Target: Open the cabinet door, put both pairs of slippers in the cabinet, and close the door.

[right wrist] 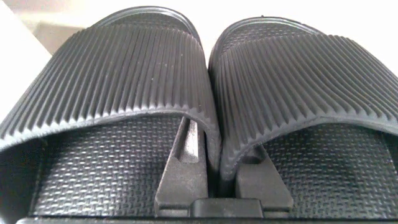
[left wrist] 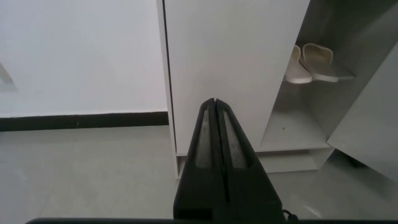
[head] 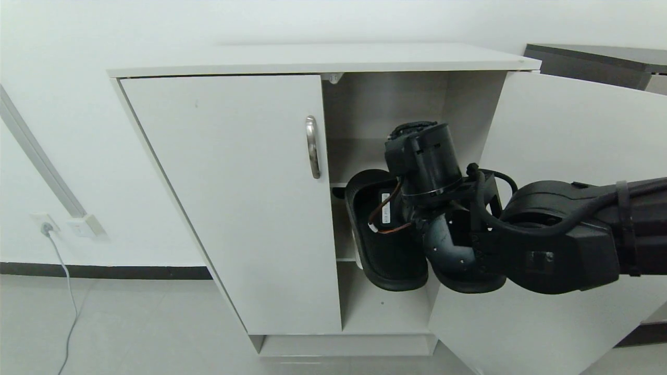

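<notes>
Two pairs of slippers: we judge one pair stowed and one on its way in; closing the door is not yet done.
Head view, cabinet (head: 224, 208): the left door is shut and the right door (head: 568, 156) is swung wide open.
Head view, black slippers (head: 388, 239): held roughly level at the opening, above the bottom shelf (head: 383, 310) and not resting on it.
Left wrist view, left gripper (left wrist: 214, 109): fingers pressed together and empty, over the floor (left wrist: 81, 168), well apart from the cabinet.
Left wrist view, pale slippers (left wrist: 314, 62): side by side on the middle shelf (left wrist: 326, 78).
Right wrist view, right gripper (right wrist: 217, 177): one finger under each strap (right wrist: 124, 74), pinching the black slippers' inner walls together.
Next move: we judge it calls for carrying the pair deeper, setting it down on the upper shelf, then opening the fingers.
</notes>
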Controlling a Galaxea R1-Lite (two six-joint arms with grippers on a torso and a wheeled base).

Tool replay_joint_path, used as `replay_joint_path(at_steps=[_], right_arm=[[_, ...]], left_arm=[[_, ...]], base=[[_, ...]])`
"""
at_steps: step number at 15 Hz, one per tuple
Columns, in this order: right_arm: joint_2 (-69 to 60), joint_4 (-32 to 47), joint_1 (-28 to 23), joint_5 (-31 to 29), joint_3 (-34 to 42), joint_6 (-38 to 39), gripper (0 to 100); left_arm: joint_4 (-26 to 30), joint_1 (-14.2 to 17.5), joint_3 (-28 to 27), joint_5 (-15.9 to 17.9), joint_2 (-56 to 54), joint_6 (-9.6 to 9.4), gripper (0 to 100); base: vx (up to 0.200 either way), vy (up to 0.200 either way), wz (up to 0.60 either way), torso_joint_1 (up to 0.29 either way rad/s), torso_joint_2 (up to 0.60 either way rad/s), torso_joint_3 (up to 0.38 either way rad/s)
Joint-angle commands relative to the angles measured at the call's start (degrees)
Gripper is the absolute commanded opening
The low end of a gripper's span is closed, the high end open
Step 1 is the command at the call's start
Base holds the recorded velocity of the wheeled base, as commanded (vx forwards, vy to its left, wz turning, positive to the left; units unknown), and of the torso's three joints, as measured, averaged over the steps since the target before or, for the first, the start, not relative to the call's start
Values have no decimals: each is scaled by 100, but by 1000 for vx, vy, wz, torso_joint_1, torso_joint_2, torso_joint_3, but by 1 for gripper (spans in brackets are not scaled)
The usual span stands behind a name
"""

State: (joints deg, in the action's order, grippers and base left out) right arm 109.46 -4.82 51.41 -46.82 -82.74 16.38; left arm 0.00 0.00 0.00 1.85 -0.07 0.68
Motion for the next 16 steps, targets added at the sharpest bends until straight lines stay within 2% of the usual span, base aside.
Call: replay_joint_path(at_steps=[1, 11, 16], right_arm=[[32, -2, 1, 7, -76, -4, 0], [155, -46, 1, -231, -76, 14, 0], [155, -72, 1, -239, -85, 14, 0]], left_arm=[[0, 0, 0, -1, 7, 2, 0], [0, 0, 0, -1, 7, 11, 0], [0, 0, 0, -1, 7, 2, 0]], base=[[0, 0, 0, 0, 0, 0], [0, 0, 0, 0, 0, 0], [200, 0, 0, 1, 3, 3]])
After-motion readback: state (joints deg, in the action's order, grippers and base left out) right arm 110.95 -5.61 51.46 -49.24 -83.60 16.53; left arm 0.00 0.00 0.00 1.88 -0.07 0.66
